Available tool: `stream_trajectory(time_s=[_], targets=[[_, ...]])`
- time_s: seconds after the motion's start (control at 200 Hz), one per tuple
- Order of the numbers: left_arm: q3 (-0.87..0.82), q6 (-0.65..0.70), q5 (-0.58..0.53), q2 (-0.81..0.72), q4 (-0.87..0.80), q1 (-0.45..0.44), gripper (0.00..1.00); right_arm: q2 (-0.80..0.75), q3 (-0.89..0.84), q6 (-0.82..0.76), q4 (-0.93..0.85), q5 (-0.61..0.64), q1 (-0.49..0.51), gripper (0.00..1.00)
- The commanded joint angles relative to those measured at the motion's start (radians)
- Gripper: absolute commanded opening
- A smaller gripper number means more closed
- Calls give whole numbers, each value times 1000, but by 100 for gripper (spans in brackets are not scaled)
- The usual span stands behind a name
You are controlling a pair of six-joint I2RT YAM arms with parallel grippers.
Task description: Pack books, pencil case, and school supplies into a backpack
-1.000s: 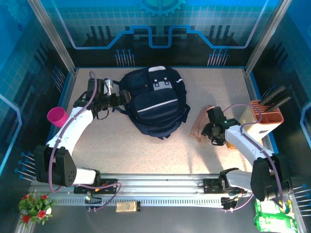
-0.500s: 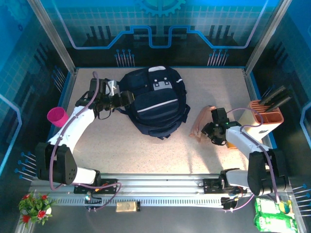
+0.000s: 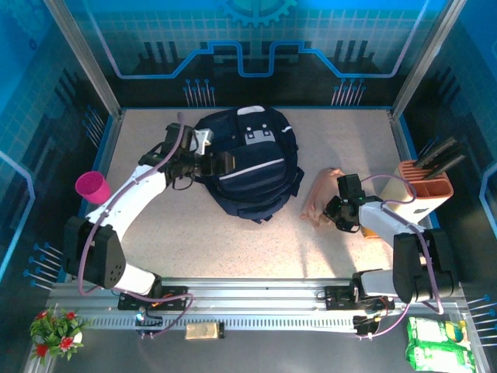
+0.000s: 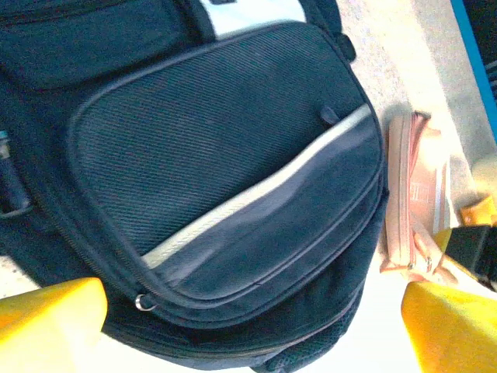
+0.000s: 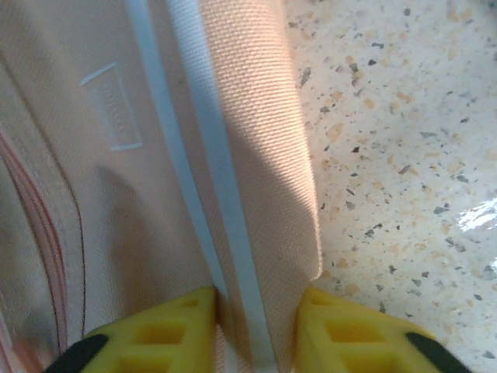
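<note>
From above, the backpack (image 3: pixel 248 167) lies flat in the middle of the surface (image 3: pixel 233 249), nearer the far edge. The pencil case (image 3: pixel 317 196) lies close off its right side, toward the right edge.

The left wrist camera adds detail that the overhead one lacks. It shows the backpack's ribbed front pocket, a pale stripe running across it and a small metal zip ring. The left claw (image 4: pixel 248 330) has its yellow fingers (image 4: pixel 46 326) spread far apart over the bag and holds nothing.

The right wrist camera looks straight down the right claw (image 5: pixel 256 330). The two fingers are close together with an edge fold of the pinkish-beige fabric between them, so the claw appears to be clamped on the pencil case. The speckled surface lies bare beside it.

The left arm arcs from the near left corner, up the left side and inward. Its claw (image 3: pixel 227 164) sits over the backpack's left part. The right arm bends low from the near right corner, with its claw (image 3: pixel 332 210) at the pencil case's near end.

A magenta cup (image 3: pixel 92 186) stands at the left edge, and a beige block holder (image 3: pixel 423 190) with black handles stands at the right edge. Blue gridded panels wall the surface, and a metal rail (image 3: pixel 256 291) runs along the near edge.
</note>
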Motion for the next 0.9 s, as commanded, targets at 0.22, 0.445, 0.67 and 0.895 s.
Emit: stream_trajectory(time_s=[0.22,0.445,0.67,0.895], targets=[[158,228,-119,129,-117,-169,96,-119,3,-97,-32,86,-18,0],[326,404,-276,318,-272,-290,76,-242,67,-239,-56,58,-22,0],[450,493,-447,469,-341,-368,66,-278,111,-278,-77,-5,-24,0],[521,531,-545,558,-376,-381,65,-282,113,-265,-62,-72,-26,0]])
